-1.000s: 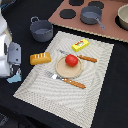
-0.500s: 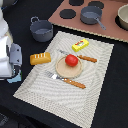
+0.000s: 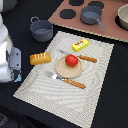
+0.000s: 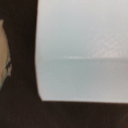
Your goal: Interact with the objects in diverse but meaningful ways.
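A red tomato (image 3: 71,60) rests on the tan plate (image 3: 62,73) in the middle of the striped placemat (image 3: 35,85). Off the plate, toward the exterior view's left, lies a golden-brown bread loaf (image 3: 40,58). A yellow packet (image 3: 80,45) lies beyond the plate. One grey pot (image 3: 41,29) stands on the black table, and another (image 3: 91,14) sits on the toy stove. My arm's white and grey end (image 3: 14,64) hangs at the exterior view's left edge, apart from every object; its dark fingertips show just below. A pale blurred surface (image 4: 82,50) fills the wrist view.
An orange-handled knife (image 3: 83,57) and fork (image 3: 67,81) flank the plate. The brown stove board (image 3: 107,30) with black burners runs along the back. A third cream vessel (image 3: 123,17) sits at the exterior view's right edge.
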Motion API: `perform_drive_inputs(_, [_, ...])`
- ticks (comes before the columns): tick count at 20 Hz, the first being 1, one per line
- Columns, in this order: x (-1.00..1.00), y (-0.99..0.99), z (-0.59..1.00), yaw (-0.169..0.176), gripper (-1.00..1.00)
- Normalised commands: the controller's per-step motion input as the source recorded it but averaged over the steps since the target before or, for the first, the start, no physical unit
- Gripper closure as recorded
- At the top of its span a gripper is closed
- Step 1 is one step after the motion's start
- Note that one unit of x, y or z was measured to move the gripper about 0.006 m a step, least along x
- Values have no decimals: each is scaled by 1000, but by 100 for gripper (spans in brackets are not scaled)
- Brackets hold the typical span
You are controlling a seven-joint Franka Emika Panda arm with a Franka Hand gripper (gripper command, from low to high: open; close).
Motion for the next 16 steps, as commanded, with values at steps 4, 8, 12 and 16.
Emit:
perform_drive_inputs(4, [0, -237, -96, 0, 100])
perform_drive_inputs(8, [0, -206, -14, 0, 100])
perform_drive_inputs(12, [0, -177, 0, 0, 100])
perform_drive_inputs(16, [6, -136, 0, 0, 100])
